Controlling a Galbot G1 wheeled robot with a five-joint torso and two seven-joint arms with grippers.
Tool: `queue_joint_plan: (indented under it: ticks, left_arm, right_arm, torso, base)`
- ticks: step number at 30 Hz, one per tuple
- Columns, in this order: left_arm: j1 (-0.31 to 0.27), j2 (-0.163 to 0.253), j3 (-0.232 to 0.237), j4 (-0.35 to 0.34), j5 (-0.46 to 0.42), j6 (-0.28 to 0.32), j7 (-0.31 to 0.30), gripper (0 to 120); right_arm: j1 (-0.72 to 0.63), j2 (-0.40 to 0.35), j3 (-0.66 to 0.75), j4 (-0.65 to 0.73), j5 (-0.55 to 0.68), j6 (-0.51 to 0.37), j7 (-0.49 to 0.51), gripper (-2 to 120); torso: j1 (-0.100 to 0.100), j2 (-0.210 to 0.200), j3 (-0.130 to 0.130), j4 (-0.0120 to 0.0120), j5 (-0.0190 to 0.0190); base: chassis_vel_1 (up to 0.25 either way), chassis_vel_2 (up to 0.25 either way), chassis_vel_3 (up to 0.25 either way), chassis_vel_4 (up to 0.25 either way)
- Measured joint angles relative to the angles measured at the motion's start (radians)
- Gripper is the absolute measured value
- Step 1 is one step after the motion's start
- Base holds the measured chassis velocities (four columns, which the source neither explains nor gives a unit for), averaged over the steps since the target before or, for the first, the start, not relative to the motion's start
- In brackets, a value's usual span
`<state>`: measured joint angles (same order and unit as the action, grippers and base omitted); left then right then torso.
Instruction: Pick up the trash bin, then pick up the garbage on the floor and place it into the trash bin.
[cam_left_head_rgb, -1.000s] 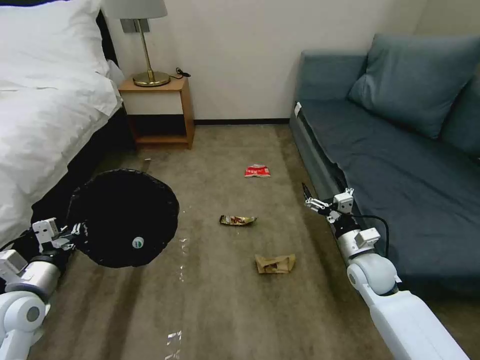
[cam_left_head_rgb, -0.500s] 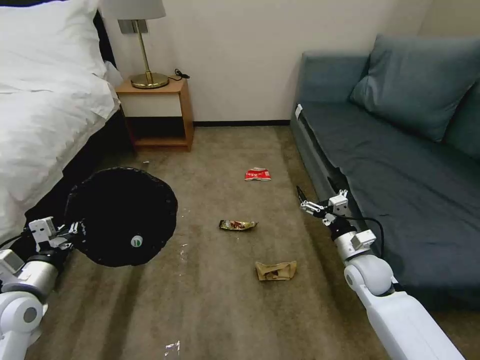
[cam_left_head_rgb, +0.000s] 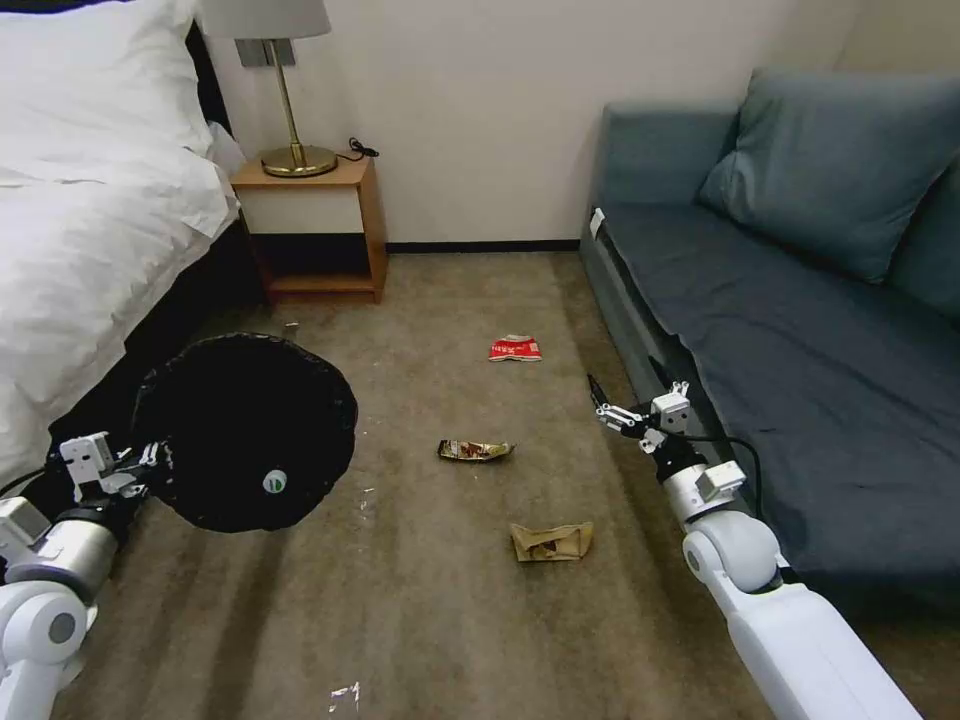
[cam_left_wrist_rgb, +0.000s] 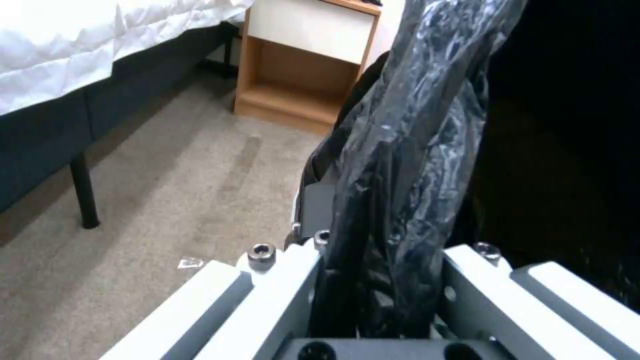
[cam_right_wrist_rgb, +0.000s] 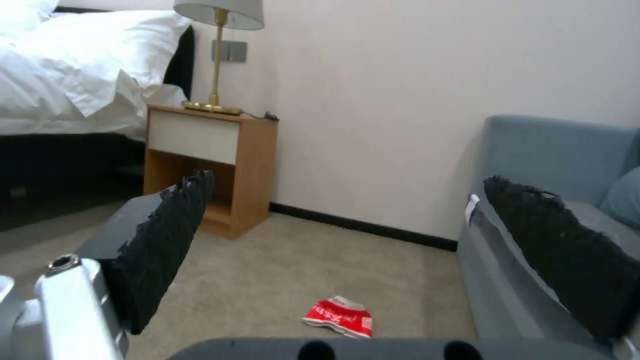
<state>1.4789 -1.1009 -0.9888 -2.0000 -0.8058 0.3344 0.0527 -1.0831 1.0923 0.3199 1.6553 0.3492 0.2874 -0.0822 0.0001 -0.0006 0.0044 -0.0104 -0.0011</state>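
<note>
Black bag plastic is pinched in the left hand (cam_left_head_rgb: 140, 465), holding the trash bin (cam_left_head_rgb: 245, 430) aloft. Spread wide, the right hand (cam_left_head_rgb: 605, 400) has crept forward beside the sofa (cam_left_head_rgb: 800, 340), the red-and-white packet (cam_left_head_rgb: 515, 348) ahead, wrapper (cam_left_head_rgb: 476, 451) and paper bag (cam_left_head_rgb: 551, 541) behind, likely next.
</note>
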Motion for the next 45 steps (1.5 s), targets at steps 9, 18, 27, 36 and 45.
queue_joint_plan:
  ticks: [9, 18, 27, 36, 45]
  left_arm:
    - [-0.005, 0.002, 0.005, 0.003, -0.001, 0.000, -0.001, 1]
    - [-0.009, 0.004, 0.007, 0.009, -0.002, 0.000, -0.001, 1]
    - [-0.015, 0.006, 0.013, 0.014, -0.004, -0.001, -0.002, 1]
    - [-0.021, 0.008, 0.020, 0.020, -0.004, -0.004, -0.002, 1]
    - [-0.020, 0.010, 0.018, 0.019, -0.005, -0.004, -0.002, 1]
  right_arm:
    - [0.007, 0.002, -0.010, -0.007, 0.001, 0.001, -0.002, 100]
    - [0.012, 0.001, -0.013, -0.016, 0.003, 0.002, -0.004, 100]
    - [0.016, -0.001, -0.019, -0.023, 0.011, 0.004, -0.007, 100]
    - [0.016, 0.003, -0.031, -0.033, 0.008, 0.007, -0.014, 100]
    - [0.020, 0.006, -0.038, -0.035, 0.005, 0.010, -0.015, 100]
  torso:
    - [0.000, 0.000, 0.000, 0.0001, 0.0000]
    - [0.000, 0.000, 0.000, -0.0001, 0.0000]
    - [0.000, 0.000, 0.000, 0.0000, 0.0000]
    - [0.000, 0.000, 0.000, 0.0001, 0.0000]
    - [0.000, 0.000, 0.000, 0.0000, 0.0000]
  base:
    - [-0.004, 0.006, 0.004, -0.004]
    - [-0.060, 0.044, 0.049, -0.048]
    - [-0.035, 0.041, 0.039, -0.033]
    - [-0.037, 0.044, 0.043, -0.038]
    - [-0.065, 0.063, 0.065, -0.063]
